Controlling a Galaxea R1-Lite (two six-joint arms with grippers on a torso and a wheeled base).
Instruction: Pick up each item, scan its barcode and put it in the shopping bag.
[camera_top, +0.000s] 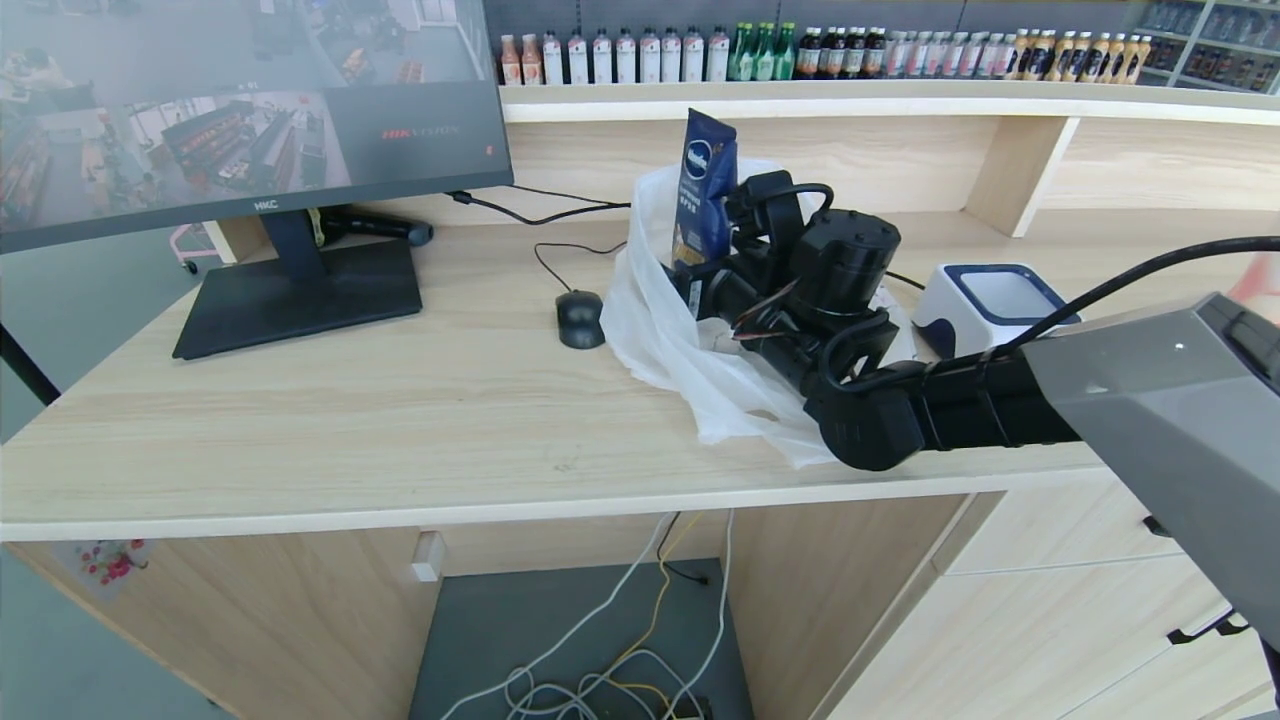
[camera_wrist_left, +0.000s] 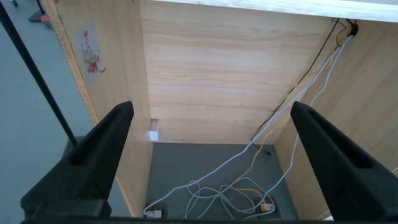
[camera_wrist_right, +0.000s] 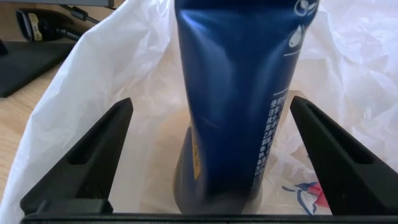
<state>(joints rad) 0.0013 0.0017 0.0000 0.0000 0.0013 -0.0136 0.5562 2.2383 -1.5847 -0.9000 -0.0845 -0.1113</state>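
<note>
Blue pouch (camera_top: 705, 190) stands upright inside the white shopping bag (camera_top: 650, 310) on the counter (camera_top: 400, 400) in my head view, its top poking above the bag's rim. My right arm (camera_top: 960, 405) goes in through the bag's mouth from the scanner (camera_top: 985, 305) side. A monitor (camera_top: 240, 100) and a mouse (camera_top: 580, 318) sit to the bag's left. From the left wrist view, the left gripper (camera_wrist_left: 211, 118) hangs below the counter edge with its jaws spread wide and nothing between them, facing the wooden panel and loose cables (camera_wrist_left: 230, 186) on the floor. From the right wrist view, the right gripper (camera_wrist_right: 211, 106) has its jaws spread on either side of the pouch, and both fingers (camera_wrist_right: 102, 143) look clear of its sides, so the pouch seems to rest on the bag's bottom on its own. I judge this item to be as good as bagged. Whether its barcode was read I can't tell from here. What's left, by my reckoning, is drawing the right arm out without tipping the pouch or dragging the bag's thin plastic along, then handling any further item.
</note>
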